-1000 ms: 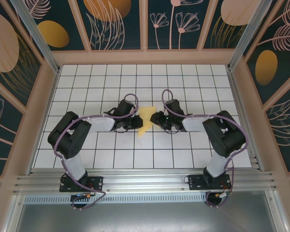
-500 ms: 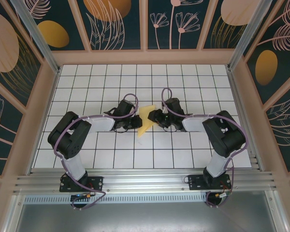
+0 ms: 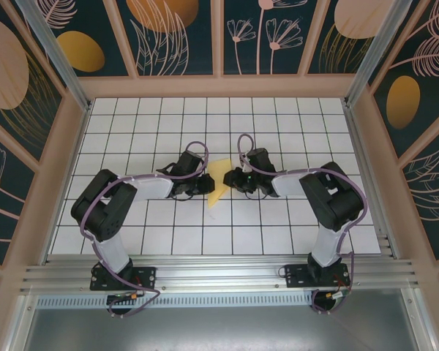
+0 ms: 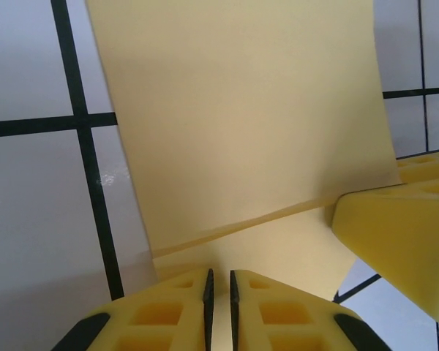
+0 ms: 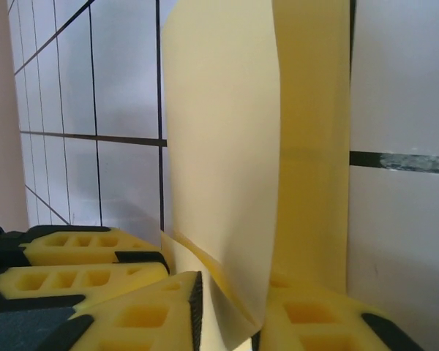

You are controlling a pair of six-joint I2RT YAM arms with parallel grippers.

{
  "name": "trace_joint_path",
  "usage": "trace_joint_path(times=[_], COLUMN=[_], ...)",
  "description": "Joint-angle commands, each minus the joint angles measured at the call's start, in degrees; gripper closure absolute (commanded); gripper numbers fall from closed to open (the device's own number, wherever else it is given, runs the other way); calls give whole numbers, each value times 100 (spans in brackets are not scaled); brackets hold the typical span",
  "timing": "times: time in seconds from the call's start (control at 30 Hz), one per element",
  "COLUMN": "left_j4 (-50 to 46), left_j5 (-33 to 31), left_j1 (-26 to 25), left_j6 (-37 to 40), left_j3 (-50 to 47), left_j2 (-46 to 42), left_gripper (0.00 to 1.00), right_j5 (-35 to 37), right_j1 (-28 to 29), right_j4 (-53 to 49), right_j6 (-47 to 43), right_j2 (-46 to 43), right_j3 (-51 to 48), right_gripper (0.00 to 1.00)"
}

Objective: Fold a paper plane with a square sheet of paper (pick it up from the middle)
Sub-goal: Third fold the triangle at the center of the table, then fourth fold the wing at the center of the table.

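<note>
Top view, L to R: the left arm [image 3: 117, 201] reaches in over the white-tiled worktop [image 3: 132, 124], its left hand [image 3: 197, 184] touching the left edge of the sheet of paper [image 3: 219, 183]. The yellow sheet sits mid-worktop between the 2 hands, partly folded, 1 pointed corner aimed at the near-left. The right hand [image 3: 234, 178] meets its opposite edge, with the right arm [image 3: 329, 201] bent behind it.

Left wrist cam: the left hand [image 4: 219, 281] has its 2 yellow pads pressed almost together, held just above the sheet. The sheet [image 4: 234, 124] rises over the tiles, a fold line crossing it, and 1 right-hand finger [image 4: 395, 227] touches its right side.

Right wrist cam: the right hand [image 5: 230, 307] is closing its pads around the sheet [image 5: 227, 146]. The paper stands upright in 2 overlapping layers, with the left-hand fingers [image 5: 80, 263] just beside it.
</note>
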Motion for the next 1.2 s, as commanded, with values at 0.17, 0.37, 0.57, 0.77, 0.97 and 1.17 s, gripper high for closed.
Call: trace_joint_path(times=[0.17, 0.37, 0.57, 0.77, 0.97, 1.17], left_j4=[143, 387, 186, 20, 29, 125], left_j5=[-30, 95, -285, -1124, -1602, -1799], left_j1=[36, 12, -392, -873, -1133, -1250], left_j6=[141, 424, 971, 1271, 1297, 1223], left_j3=[-456, -1011, -1202, -1141, -1010, -955], left_j2=[-871, -1326, -1611, -1495, -1311, -1145], left_gripper=[74, 71, 66, 63, 63, 62], right_j5=[200, 882, 1721, 1910, 1866, 1739], right_j1=[171, 461, 809, 973, 987, 974], right_j4=[46, 246, 210, 303, 190, 145], right_j6=[278, 1149, 2002, 2348, 2280, 2116], right_j2=[-20, -374, -809, -934, -878, -825], right_j3=[81, -140, -501, -702, -588, -470], right_gripper=[89, 93, 93, 91, 90, 87])
